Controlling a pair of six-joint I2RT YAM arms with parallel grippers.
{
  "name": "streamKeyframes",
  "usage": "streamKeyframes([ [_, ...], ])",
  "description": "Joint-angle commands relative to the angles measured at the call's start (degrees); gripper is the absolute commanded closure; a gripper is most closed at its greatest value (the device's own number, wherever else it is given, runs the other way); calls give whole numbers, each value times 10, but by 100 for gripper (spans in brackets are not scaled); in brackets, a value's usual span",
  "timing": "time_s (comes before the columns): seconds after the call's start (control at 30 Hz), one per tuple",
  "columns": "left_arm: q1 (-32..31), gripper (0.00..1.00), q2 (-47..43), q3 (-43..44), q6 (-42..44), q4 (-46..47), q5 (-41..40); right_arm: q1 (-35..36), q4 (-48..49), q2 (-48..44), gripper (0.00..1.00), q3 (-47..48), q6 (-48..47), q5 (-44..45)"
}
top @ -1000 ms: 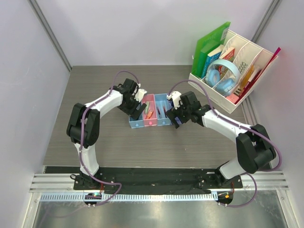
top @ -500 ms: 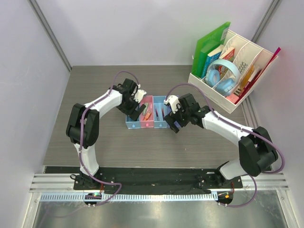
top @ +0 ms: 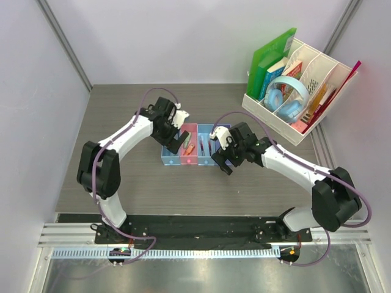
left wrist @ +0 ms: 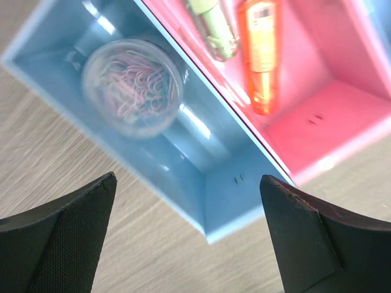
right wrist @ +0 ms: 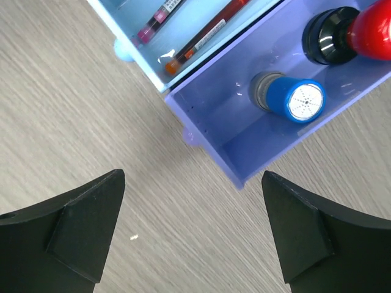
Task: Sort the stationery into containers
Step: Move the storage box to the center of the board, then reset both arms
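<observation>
Four joined trays stand in a row mid-table. In the left wrist view the light blue end tray holds a round translucent disc of paper clips. The pink tray holds a green piece and an orange piece. In the right wrist view another light blue tray holds slim pens. The purple tray holds a blue-capped bit and a red-capped bit. My left gripper is open above the left end. My right gripper is open above the purple tray's near corner.
A white perforated desk organizer with books, folders and blue headphones stands at the back right. Grey walls close the table on the left and at the back. A black rail with both arm bases runs along the near edge.
The row of trays has slid a little to the left. The left gripper has risen a little. The right gripper has moved nearer to the front.
</observation>
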Motion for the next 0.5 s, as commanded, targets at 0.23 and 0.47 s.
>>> streamKeyframes([
  [0.23,0,0,-232,-36,17,-30,16,-12,-111,-91,0,129,-34,52],
  [0.47,163,0,-363,-125,46,12,218,-137,-173,-164,0,117,-39,-96],
])
